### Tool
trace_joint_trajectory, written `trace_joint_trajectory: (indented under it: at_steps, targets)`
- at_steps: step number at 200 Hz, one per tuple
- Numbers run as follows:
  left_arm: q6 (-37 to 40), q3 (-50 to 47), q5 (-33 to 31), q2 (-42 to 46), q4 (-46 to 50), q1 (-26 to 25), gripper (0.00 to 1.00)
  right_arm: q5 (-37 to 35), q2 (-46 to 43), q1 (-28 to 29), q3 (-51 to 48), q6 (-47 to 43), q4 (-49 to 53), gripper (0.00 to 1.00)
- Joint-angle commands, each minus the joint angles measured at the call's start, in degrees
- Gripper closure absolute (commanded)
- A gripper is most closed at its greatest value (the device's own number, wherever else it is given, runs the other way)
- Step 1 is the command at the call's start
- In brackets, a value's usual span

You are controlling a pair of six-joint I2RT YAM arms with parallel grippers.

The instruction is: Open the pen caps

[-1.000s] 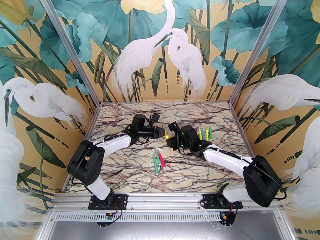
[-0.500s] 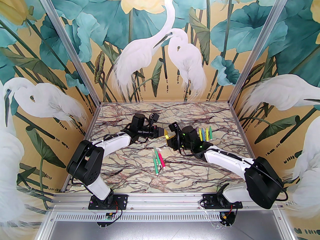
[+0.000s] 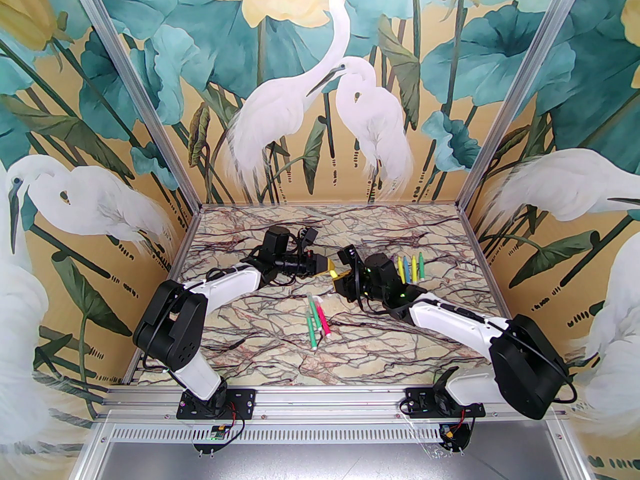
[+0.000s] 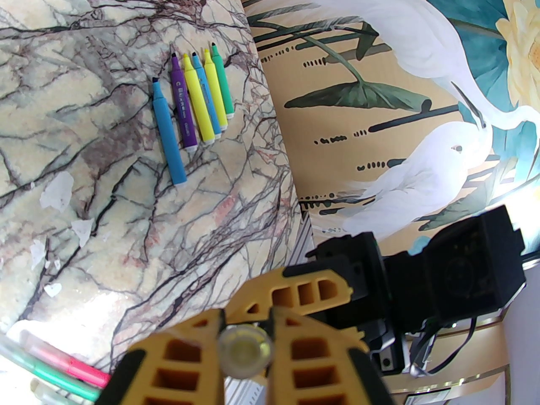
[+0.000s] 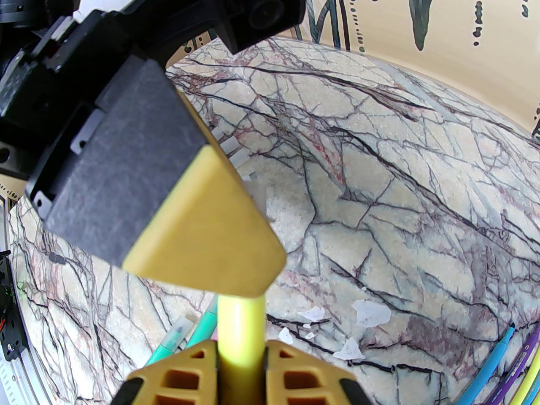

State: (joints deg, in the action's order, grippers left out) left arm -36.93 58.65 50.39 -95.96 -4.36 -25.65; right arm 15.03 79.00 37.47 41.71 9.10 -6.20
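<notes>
My left claw [image 4: 247, 324] pinching a clear pen cap [image 4: 244, 350], my right claw [image 5: 241, 349] clamped on the yellow marker [image 5: 240, 315], both above the marble counter [image 3: 400, 338]

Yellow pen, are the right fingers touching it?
Touching. The right wrist view shows the yellow pen pinched between the right fingers, with no gap.

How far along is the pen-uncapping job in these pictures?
Done: six uncapped pens lie in a row, tips bare. In hand: the right gripper holds a yellow pen while the left gripper clamps its cap. Left: three capped pens lie mid-table.
</notes>
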Motion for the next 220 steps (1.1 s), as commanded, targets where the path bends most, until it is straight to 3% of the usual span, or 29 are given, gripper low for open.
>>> trace_joint_trajectory:
  at_steps: [1, 59, 103, 149, 220]
  targets:
    - [0.1, 3.3, -11.1, 2.7, -3.9, 7.2, 1.00, 0.6, -1.0, -0.2, -4.0, -0.8, 13.8, 1.00]
    - [0.6, 4.3, -11.8, 2.5, -1.1, 7.6, 1.00, -0.6, -1.7, -0.8, -4.8, 0.0, 13.2, 1.00]
    - [10.2, 8.7, -16.4, 1.0, 15.9, 7.5, 1.00, -7.2, -0.5, -4.3, -3.4, 3.6, 13.2, 1.00]
    - [20.0, 11.3, -25.5, -0.1, 31.6, 7.5, 1.00, -14.8, 2.8, -7.6, 0.3, 8.6, 13.8, 1.00]
    - [28.3, 16.0, -36.1, -5.5, 45.8, 6.2, 1.00, -22.4, 10.3, -11.8, 7.2, 15.8, 15.4, 1.00]
